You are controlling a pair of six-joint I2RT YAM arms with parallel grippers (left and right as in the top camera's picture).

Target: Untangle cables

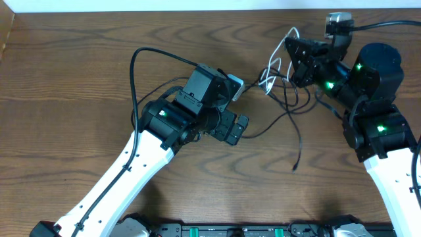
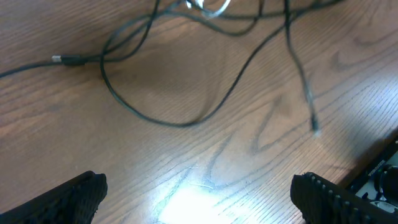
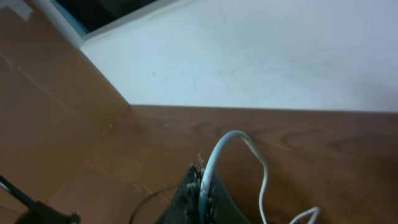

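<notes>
Wooden counter [image 1: 66, 99] carried the whole setup, with 2 arms over it: left arm [image 1: 131, 164] reaching in from the near left, right arm [image 1: 378, 125] from the near right.

Left jaws stood released, spread wide and grasping nothing. In the wrist view they hovered above bare wood, just short of a black loop.

Right jaws were clenched on the white cable [image 3: 221, 149], which arched out of them and looped back down. In the overhead view they sat at the far right of the counter.

Black cable [image 1: 296, 131] lay slack on the counter between the 2 arms, in several crossing loops. White cable [image 1: 276, 49] ran from the right jaws into a small coil that crossed the black strands, so the 2 were not yet apart.

1 plug end [image 2: 68, 60] lay at the left of the left wrist view. A 2nd free tip [image 2: 315, 127] lay at its right.

Step in hand, judged: 1 cable gripped, separation not begun. Next move likely calls for the left jaws to come down and close on a black strand near the crossing. The right jaws would then draw the white cable away. Risk: dragging both cables together.
</notes>
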